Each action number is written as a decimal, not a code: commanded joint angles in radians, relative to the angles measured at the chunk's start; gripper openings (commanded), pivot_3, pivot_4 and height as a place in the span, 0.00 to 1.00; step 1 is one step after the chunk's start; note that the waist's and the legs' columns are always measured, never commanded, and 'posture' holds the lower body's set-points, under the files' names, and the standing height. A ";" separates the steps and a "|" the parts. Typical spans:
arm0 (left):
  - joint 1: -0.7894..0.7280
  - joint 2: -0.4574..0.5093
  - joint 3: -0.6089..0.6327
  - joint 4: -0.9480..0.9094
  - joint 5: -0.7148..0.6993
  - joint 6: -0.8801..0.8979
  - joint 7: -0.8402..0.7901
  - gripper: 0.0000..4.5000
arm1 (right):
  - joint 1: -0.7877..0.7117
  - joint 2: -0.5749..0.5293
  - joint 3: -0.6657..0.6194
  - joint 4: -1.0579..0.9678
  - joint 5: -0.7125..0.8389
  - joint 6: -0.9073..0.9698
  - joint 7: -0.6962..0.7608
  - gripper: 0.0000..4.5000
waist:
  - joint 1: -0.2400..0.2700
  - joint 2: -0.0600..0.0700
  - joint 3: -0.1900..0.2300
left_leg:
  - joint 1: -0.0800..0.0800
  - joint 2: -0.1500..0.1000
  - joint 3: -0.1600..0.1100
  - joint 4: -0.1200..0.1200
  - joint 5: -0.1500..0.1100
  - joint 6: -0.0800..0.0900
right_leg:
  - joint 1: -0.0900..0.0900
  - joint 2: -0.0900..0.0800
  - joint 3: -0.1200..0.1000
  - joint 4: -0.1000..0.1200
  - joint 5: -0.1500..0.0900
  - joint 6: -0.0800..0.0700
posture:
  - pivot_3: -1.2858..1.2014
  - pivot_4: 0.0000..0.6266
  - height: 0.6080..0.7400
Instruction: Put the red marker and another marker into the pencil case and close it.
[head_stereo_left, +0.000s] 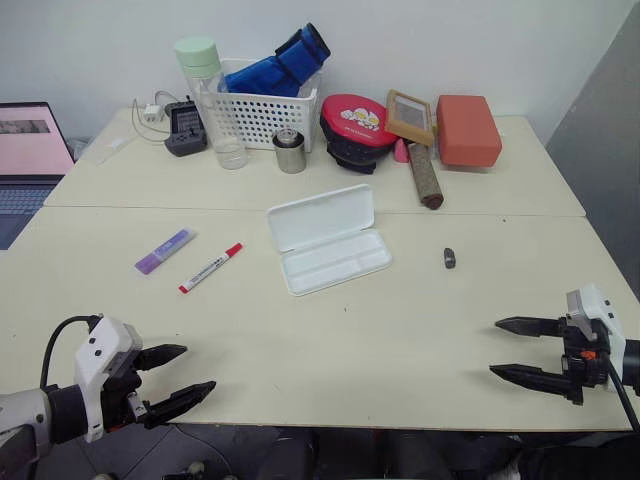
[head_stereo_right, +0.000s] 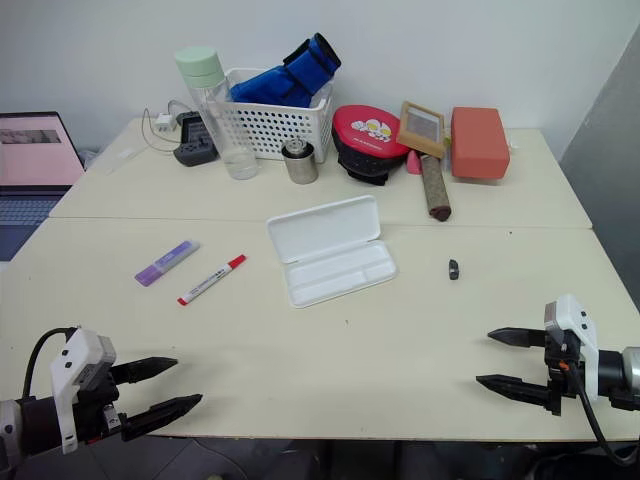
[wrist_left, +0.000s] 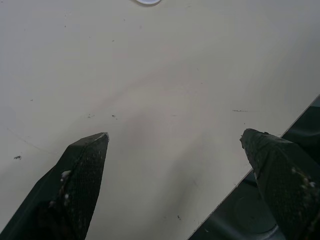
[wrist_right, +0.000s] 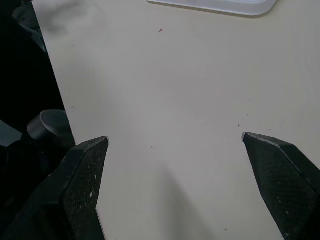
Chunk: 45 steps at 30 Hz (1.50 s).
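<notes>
— Over the near edge of the tabletop, how do the pincers stand?
— Left pincer at the near left corner, right pincer at the near right, both spread wide, holding nothing, touching nothing.
— And the surface?
— Pale cream, two slabs butted together, against a white wall.
— Where are the task's things?
— The pencil case lies open mid-tabletop, lid flat behind its tray. Left of it the red marker, and beyond that the purple marker, apart from each other.
— Anything else?
— A small dark nub right of the case. Along the far edge: a laptop, bottle, white basket, metal cup, red box. Nothing lies between pincers and markers.
</notes>
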 joint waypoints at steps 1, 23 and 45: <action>-0.002 0.004 0.029 -0.031 -0.010 0.000 0.000 1.00 | -0.012 -0.015 -0.027 -0.020 0.007 -0.001 -0.002 1.00 | 0.000 0.000 0.000 | 0.000 0.000 0.000 0.000 0.000 0.000 | 0.000 0.000 0.000 0.000 0.000 0.000 | 0.52 0.24 1.00; -0.017 0.001 0.008 -0.031 -0.006 0.011 0.020 1.00 | -0.066 -0.013 -0.004 -0.022 0.019 0.021 -0.010 1.00 | 0.001 0.000 0.000 | 0.000 0.002 0.006 0.000 0.000 0.000 | 0.000 0.000 0.001 0.000 0.000 0.000 | 0.52 0.24 1.00; -0.577 -0.087 -0.433 0.002 -0.030 0.105 0.209 1.00 | -0.275 -0.034 -0.051 -0.120 0.185 0.105 -0.077 1.00 | 0.002 -0.001 0.001 | 0.003 0.003 0.010 0.001 -0.001 0.001 | 0.000 0.009 0.012 0.000 0.003 0.004 | 0.52 0.24 1.00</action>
